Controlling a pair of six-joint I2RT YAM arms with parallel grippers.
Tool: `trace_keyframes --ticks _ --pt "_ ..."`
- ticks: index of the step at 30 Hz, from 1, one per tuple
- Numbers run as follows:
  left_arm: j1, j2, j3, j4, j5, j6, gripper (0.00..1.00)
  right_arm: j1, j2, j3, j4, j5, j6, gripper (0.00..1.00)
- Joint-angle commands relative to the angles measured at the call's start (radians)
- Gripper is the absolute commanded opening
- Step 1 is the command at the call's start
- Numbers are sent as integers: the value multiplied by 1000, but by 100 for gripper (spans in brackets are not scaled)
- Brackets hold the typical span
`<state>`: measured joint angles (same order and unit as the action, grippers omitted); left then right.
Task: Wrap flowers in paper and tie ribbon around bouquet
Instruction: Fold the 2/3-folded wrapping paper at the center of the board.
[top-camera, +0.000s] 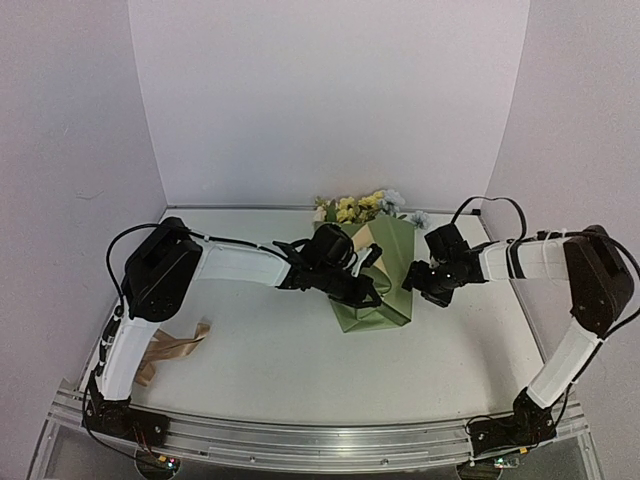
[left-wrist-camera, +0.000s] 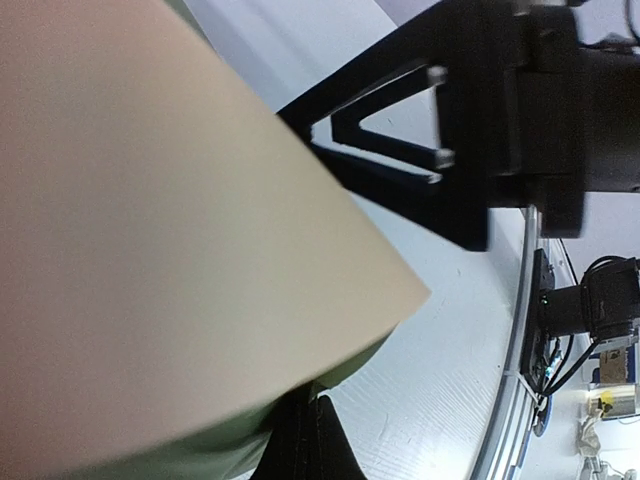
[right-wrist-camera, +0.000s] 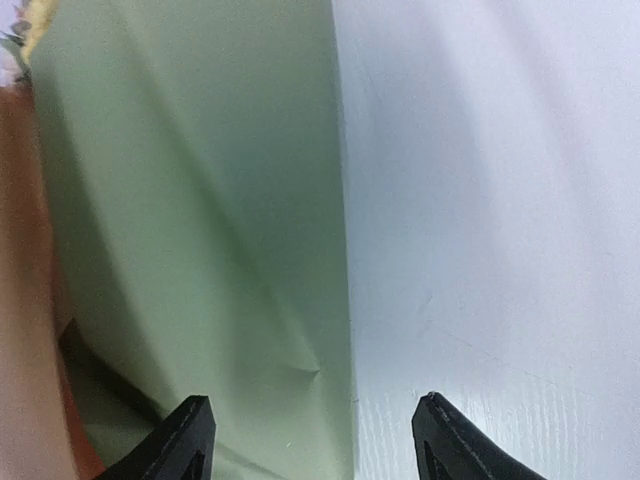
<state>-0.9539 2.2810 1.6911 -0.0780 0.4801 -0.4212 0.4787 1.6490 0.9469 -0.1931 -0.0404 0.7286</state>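
Note:
The olive-green paper (top-camera: 388, 285) stands folded in a cone round the flowers (top-camera: 355, 208), whose yellow and pale blooms stick out at its far end. My left gripper (top-camera: 374, 292) is shut on the paper's lower left part. In the left wrist view the tan face (left-wrist-camera: 150, 250) fills the left of the frame and the fingers (left-wrist-camera: 310, 445) pinch its green edge. My right gripper (top-camera: 411, 280) is open just right of the paper; in the right wrist view its fingertips (right-wrist-camera: 190, 440) straddle the paper's straight right edge (right-wrist-camera: 200, 200) without touching it. The ribbon (top-camera: 175, 350) lies loose at the near left.
White walls close the table at the back and sides. A metal rail (top-camera: 320, 440) runs along the near edge with both arm bases on it. The right arm's gripper body (left-wrist-camera: 520, 110) shows close above the paper in the left wrist view.

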Motion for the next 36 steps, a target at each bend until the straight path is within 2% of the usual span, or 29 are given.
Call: trace_keyframes --ticks 1,4,12,18,26,33,36 --pt "1 -52 3 -8 -10 -13 0 -21 89 40 30 -115 -11 71" --pt "3 -75 1 -22 -36 -23 0 -22 129 38 75 -176 9 65" --pt "7 -110 27 -120 -57 -45 0 -13 148 -36 174 -258 75 31" --pt "7 -130 15 -207 -9 -82 0 55 126 -95 205 -258 103 15" --pt "4 -218 -92 -244 20 -178 0 198 43 -219 238 -161 205 15" --pt "-6 -196 -137 -233 49 -194 0 238 -75 -267 234 -92 247 26" --pt "-10 -180 -132 -233 46 -191 0 238 -153 -264 176 -57 242 32"
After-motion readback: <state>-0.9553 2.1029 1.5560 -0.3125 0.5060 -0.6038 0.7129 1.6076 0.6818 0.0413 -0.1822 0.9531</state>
